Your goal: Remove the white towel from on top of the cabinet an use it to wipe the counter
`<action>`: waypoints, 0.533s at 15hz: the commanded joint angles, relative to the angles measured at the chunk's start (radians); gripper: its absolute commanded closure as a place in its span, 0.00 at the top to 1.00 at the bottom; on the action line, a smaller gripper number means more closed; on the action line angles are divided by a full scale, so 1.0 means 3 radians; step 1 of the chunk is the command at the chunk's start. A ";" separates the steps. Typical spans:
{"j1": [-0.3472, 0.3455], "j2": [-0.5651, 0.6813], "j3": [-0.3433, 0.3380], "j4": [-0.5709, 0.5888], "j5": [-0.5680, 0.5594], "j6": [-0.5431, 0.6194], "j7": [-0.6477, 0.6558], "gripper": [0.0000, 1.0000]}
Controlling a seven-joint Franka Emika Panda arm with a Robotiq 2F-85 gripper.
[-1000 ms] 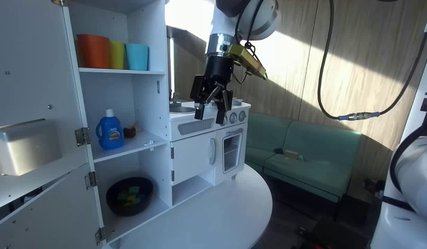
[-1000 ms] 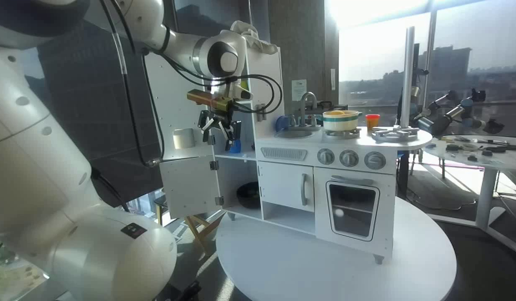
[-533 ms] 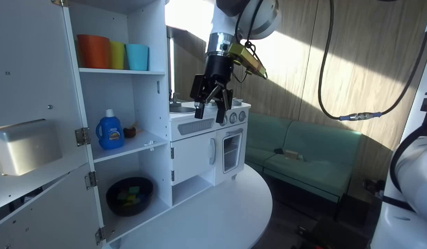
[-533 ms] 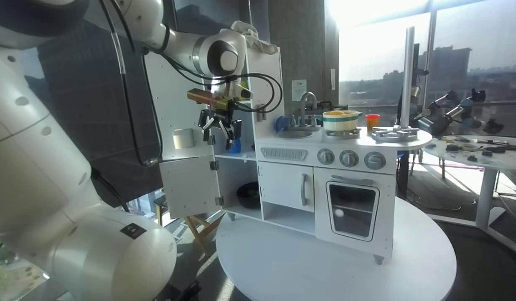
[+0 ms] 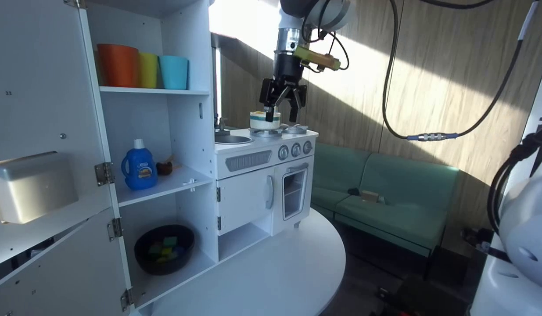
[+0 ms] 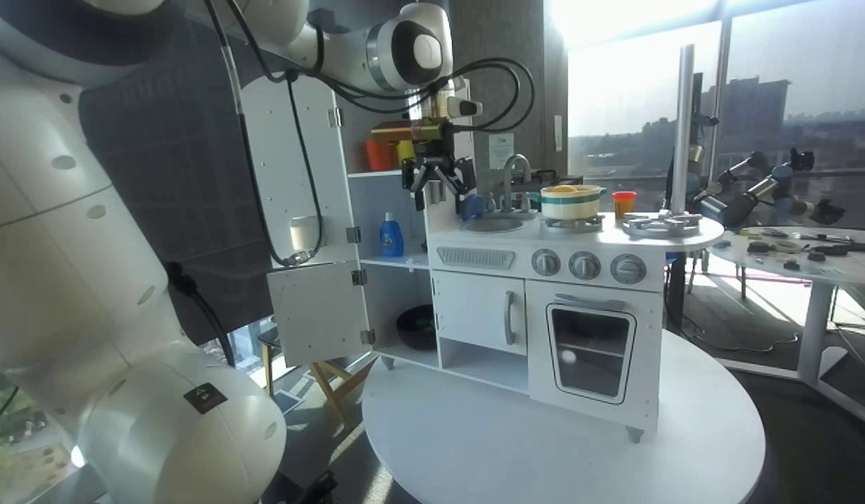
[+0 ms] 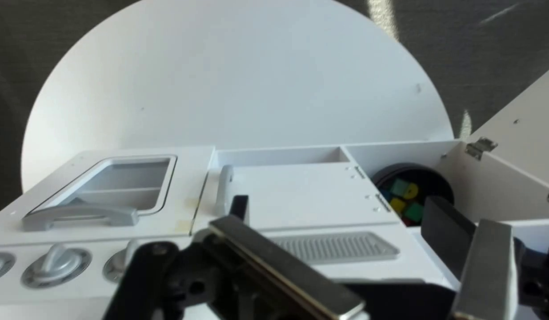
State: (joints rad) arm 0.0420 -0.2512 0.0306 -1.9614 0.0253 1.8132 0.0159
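Glare bleaches the far right window (image 6: 635, 91) — hard-edged sunlight crosses the wood-panelled wall (image 5: 424, 101); wrist-view fingers (image 7: 447, 235) look blurred.

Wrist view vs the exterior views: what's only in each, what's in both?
Wrist view only: beige patches near the oven door's edge; I can't make them out in the exterior views.
Exterior views only: orange cup, blue bottle, pot.
Both: open gripper, oven door, white round table, black bowl in the cabinet.
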 commanded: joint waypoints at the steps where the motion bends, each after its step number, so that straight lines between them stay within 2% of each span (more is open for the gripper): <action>1: -0.0081 0.0292 -0.0038 0.0744 -0.0097 0.0139 0.0000 1.00; 8: -0.0160 0.0965 -0.0082 0.2022 -0.0321 0.0881 0.0074 1.00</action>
State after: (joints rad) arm 0.0049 -0.0930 0.0141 -1.5512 -0.0482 2.0055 0.0165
